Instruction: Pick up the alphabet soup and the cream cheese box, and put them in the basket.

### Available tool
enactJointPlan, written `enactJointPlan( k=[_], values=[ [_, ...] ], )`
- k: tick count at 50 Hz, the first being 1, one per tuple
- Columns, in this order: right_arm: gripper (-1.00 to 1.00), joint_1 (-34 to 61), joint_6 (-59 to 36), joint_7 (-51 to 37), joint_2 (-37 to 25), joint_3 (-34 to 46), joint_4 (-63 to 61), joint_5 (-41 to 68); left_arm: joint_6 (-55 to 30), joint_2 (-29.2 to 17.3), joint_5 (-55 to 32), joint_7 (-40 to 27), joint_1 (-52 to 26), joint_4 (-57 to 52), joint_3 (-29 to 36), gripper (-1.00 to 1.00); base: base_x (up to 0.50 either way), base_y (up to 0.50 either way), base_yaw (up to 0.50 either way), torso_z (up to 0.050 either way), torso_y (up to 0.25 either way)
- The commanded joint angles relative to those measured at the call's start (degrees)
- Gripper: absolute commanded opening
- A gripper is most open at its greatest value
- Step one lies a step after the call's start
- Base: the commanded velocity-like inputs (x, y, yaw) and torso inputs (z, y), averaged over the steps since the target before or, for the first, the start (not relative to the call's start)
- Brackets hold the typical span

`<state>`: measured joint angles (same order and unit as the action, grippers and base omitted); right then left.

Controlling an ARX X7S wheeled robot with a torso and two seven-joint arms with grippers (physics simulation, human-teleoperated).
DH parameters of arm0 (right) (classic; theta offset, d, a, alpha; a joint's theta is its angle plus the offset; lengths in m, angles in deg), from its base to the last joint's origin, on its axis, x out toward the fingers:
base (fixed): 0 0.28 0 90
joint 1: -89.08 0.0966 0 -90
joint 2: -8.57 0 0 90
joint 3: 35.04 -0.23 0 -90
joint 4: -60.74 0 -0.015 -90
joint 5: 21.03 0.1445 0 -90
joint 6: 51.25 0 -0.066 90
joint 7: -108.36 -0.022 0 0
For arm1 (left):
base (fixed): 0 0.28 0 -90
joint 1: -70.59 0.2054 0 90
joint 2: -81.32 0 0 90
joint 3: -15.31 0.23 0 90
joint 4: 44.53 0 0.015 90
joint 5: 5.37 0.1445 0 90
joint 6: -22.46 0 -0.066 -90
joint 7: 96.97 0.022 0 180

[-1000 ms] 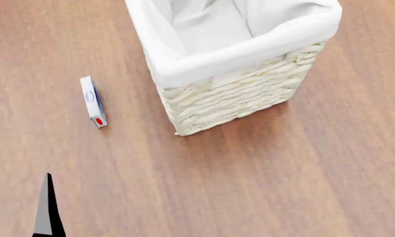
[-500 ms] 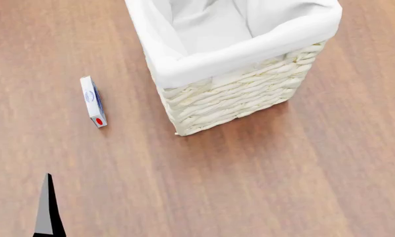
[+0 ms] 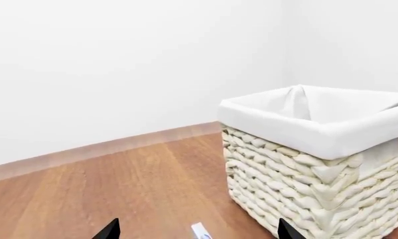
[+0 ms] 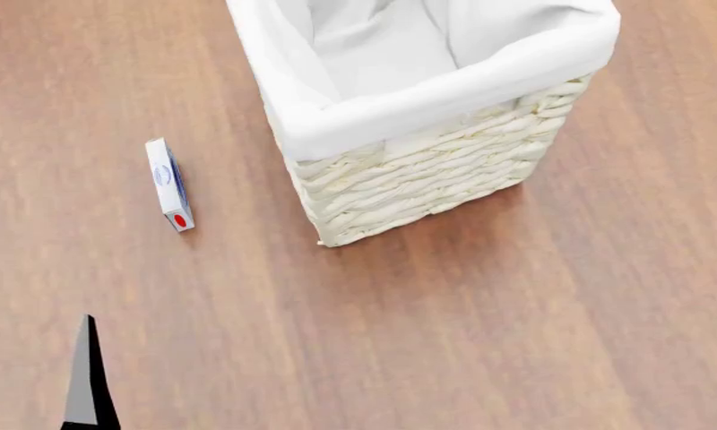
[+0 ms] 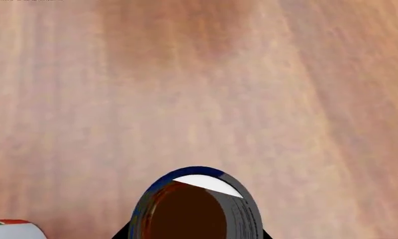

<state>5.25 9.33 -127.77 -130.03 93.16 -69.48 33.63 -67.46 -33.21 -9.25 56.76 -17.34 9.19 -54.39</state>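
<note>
Nothing has shifted over the last second: the cream cheese box [image 4: 168, 184] still lies beside the basket [image 4: 430, 170], the left hand [image 3: 195, 234] waits spread, and the right hand grips the soup can [image 5: 196, 206]

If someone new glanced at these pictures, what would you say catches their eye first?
The big wicker basket with its white cloth liner fills the top of the head view. To its left on the wooden floor lies the small cream cheese box. In the right wrist view a can with a blue edge looms close to the lens.
</note>
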Motion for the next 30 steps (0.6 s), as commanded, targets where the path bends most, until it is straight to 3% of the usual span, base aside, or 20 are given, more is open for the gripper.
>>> enactJointPlan(
  k=[1, 8, 22, 30],
  values=[
    [-1.0, -0.6, 0.1, 1.4, 0.3, 0.8, 0.5, -0.5, 0.2, -0.1, -0.1, 0.0, -0.1, 0.1, 0.2, 1.0, 0.0, 0.0, 0.0, 0.0, 0.0],
    [-1.0, 0.4, -0.5, -0.4, 0.0, 0.9, -0.6, -3.5, 0.4, -0.2, -0.2, -0.2, 0.1, 0.2, 0.0, 1.0, 0.0, 0.0, 0.0, 0.0, 0.0],
    [-1.0, 0.3, 3.9, -7.4, -3.8, 0.3, -8.0, -23.2, 0.6, -0.4, -0.5, -0.4, 0.1, 0.4, 0.0, 1.0, 0.0, 0.0, 0.0, 0.0, 0.0],
    [-1.0, 3.4, 5.2, -10.8, -7.6, -4.6, -12.6, -28.3, 0.8, -0.4, -0.2, -0.4, 0.3, 0.3, 0.4, 1.0, 0.0, 0.0, 0.0, 0.0, 0.0]
  ],
)
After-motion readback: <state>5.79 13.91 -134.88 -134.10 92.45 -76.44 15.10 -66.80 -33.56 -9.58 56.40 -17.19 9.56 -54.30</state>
